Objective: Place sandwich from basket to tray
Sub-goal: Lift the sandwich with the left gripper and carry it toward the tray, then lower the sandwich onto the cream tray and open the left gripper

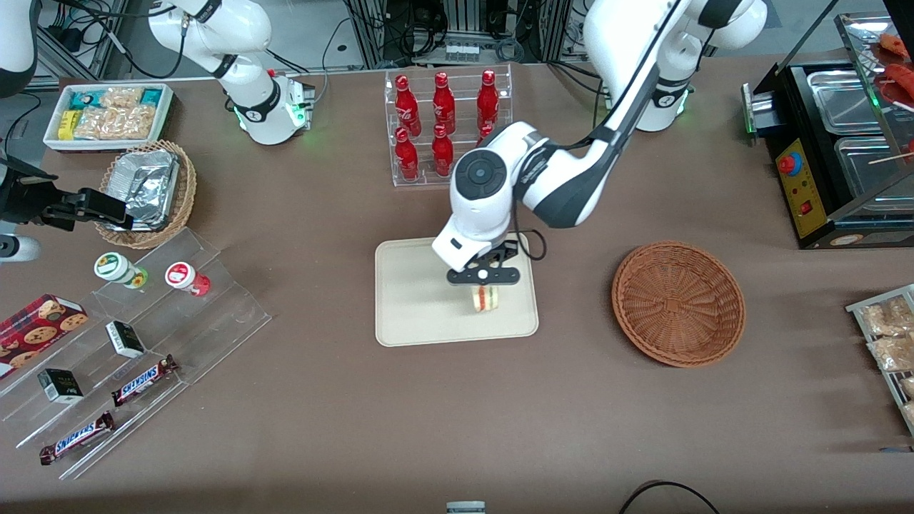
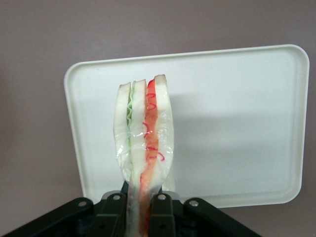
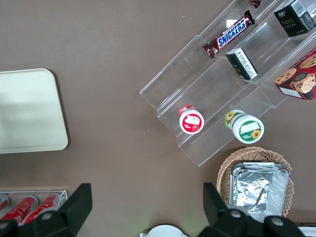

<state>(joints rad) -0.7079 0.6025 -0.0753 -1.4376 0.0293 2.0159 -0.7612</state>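
Wrist view shows the gripper clamped on the sandwich, hanging above the tray, clear of the empty basket. Best lower straight until it touches, then release gently.

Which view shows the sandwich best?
Left wrist view: the sandwich is near the middle, filling layers clear, clamped in the gripper over the tray. Front view shows it small under the gripper. Right wrist view shows none of it.
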